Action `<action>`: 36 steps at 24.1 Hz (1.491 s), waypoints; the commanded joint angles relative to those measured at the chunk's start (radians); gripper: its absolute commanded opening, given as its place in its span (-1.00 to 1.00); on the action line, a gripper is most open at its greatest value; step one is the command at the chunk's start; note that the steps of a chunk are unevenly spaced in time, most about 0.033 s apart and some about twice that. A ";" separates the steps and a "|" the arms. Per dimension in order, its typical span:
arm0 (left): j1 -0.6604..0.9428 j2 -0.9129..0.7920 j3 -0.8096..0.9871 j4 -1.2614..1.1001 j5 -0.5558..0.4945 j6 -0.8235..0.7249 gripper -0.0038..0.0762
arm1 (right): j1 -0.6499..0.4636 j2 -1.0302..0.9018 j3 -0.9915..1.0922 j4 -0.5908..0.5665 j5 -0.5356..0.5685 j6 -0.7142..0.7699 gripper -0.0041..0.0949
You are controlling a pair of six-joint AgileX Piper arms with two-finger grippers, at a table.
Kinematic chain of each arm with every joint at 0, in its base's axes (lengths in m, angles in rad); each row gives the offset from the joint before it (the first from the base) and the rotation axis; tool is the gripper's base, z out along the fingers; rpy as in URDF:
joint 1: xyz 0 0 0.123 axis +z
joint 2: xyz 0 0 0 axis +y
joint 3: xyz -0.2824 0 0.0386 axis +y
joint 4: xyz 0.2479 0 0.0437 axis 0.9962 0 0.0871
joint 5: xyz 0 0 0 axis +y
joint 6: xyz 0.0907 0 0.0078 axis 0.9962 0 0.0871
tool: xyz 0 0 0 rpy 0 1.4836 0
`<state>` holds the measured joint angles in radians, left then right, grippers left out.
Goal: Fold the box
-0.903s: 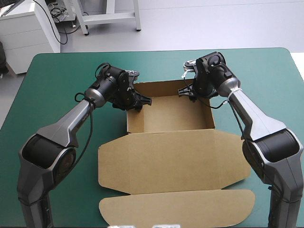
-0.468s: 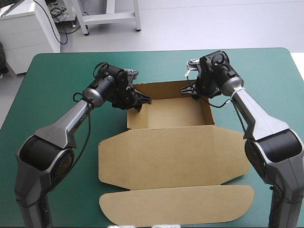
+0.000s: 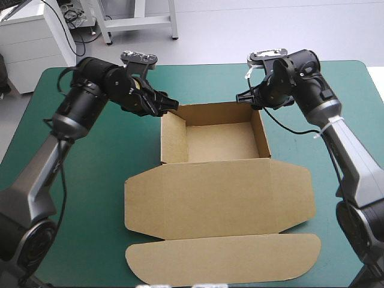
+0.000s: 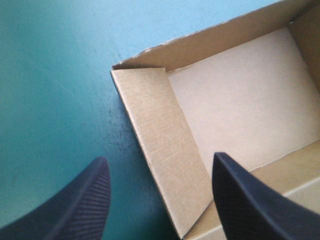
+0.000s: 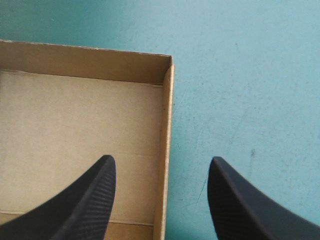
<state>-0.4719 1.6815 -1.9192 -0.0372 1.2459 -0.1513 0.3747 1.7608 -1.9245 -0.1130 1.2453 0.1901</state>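
Arms, two of them, reach in from either side over the bench (image 3: 96,180) with its teal-green cover, each bent at the elbow and angled inward toward the far end of the single brown box (image 3: 219,198). The left tool (image 3: 169,106) (image 4: 160,157) hangs by the tray's far-left corner. Its two black fingers (image 4: 75,210) are spread wide, with the left wall (image 4: 160,150) between them: one finger is over the cover, the other over the tray floor. The right tool (image 3: 245,99) (image 5: 161,159) hangs by the far-right corner, equally wide. It straddles the right wall (image 5: 167,150) the same way and grips nothing. The box sits mid-bench as an open tray with four walls standing. Its lid lies flat toward the near edge, with one wing on each side and one long rounded flap nearest.
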 commanded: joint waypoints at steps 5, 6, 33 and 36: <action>-0.018 -0.256 0.000 -0.038 0.047 0.158 -0.85 | -0.005 -0.099 -0.032 -0.014 0.009 -0.013 0.12; -0.023 -0.289 0.023 -0.034 0.047 0.179 -0.91 | -0.005 -0.097 -0.032 -0.016 0.009 -0.013 0.12; -0.032 -1.706 1.426 -0.029 -0.396 0.185 -0.92 | -0.030 0.276 -0.033 -0.192 0.009 0.013 -0.96; -0.032 -1.699 1.423 -0.026 -0.396 0.178 -0.92 | -0.095 0.276 -0.033 -0.198 0.009 -0.015 -0.96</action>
<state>-0.4998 -0.0156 -0.4746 -0.0585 0.9252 0.0443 0.3488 2.0932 -1.9329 -0.1760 1.2246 0.2102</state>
